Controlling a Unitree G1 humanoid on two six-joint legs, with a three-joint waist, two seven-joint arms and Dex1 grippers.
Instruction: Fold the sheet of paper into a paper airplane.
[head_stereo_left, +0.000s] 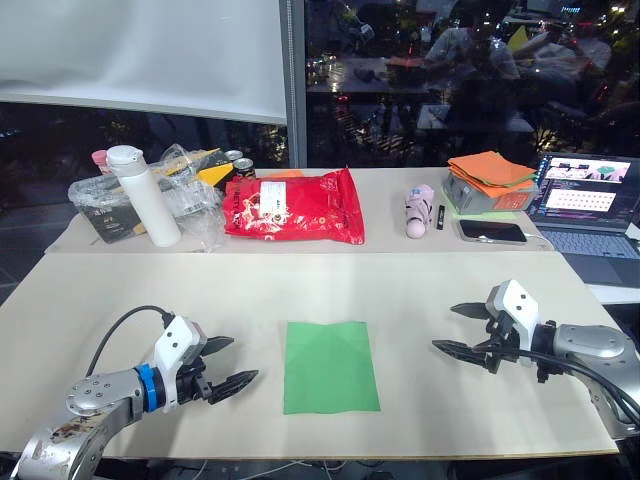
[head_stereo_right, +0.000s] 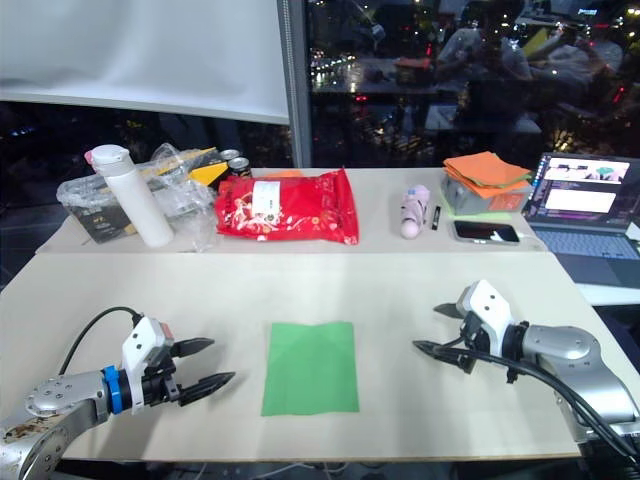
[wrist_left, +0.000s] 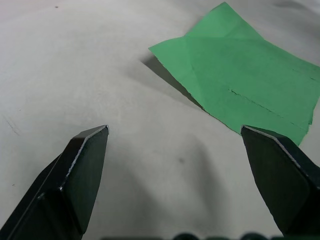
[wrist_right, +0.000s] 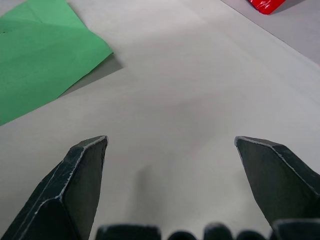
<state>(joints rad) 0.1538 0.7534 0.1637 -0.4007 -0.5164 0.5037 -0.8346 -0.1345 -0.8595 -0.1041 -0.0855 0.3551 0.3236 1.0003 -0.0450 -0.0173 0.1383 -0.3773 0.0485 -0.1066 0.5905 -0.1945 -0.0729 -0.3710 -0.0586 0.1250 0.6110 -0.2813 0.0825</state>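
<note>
The sheet of paper (head_stereo_left: 331, 367), thin bright green with faint creases, lies flat on the pale table (head_stereo_left: 400, 290) between both grippers. The left gripper (head_stereo_left: 226, 365) has its fingers spread wide, the paper just beside its tips; the right gripper (head_stereo_left: 460, 329) is spread wide too, a bit farther off. There is bare tabletop around every edge. Well beyond them sit a red bag (head_stereo_left: 292, 206), a white bottle (head_stereo_left: 145, 195) and a laptop (head_stereo_left: 584, 200).

Your sheet of paper (head_stereo_left: 331, 367) is bright green and lies flat and unfolded on the tabletop (head_stereo_left: 400, 290), in front of the red snack bag (head_stereo_left: 293, 206). Faint diagonal creases cross its far half, and one corner lifts slightly.
</note>
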